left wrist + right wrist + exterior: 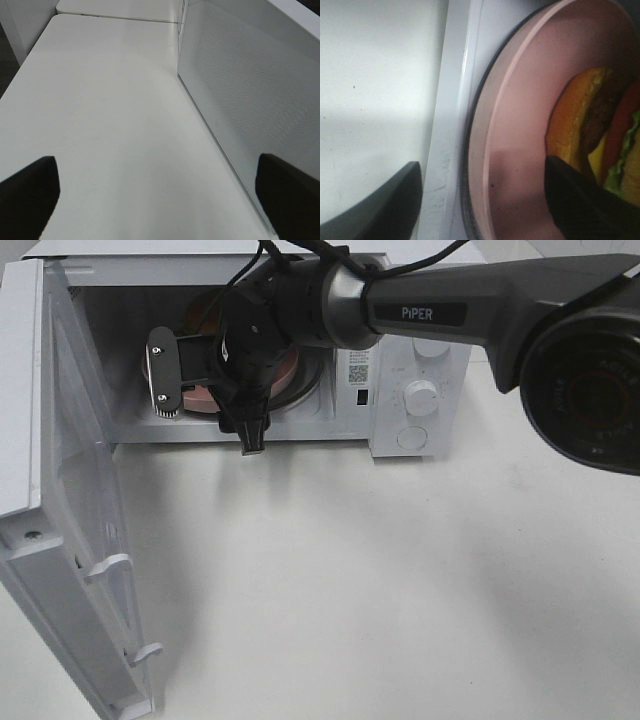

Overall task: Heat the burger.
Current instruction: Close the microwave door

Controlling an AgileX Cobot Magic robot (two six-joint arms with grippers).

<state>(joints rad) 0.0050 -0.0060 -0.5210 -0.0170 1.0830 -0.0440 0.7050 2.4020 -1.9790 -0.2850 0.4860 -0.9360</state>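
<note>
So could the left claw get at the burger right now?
Probably not: the open microwave door stands between the left claw and the burger, and the right arm fills the opening.

High camera: right arm [430,310] is blocking most of the pink plate [290,375] inside the microwave [420,400]; only slivers are showing. Its label [358,368] by the dials is reading too small to make out. Open door [90,470] is running off the bottom edge.

Right wrist: burger [585,120] is running off the frame's edge and blurring, with one dark finger [580,205] of the right gripper [482,167] covering part of it.

Left wrist: left gripper [157,162] fingers [30,195] are showing only as dark stubs, cut by the frame.
</note>
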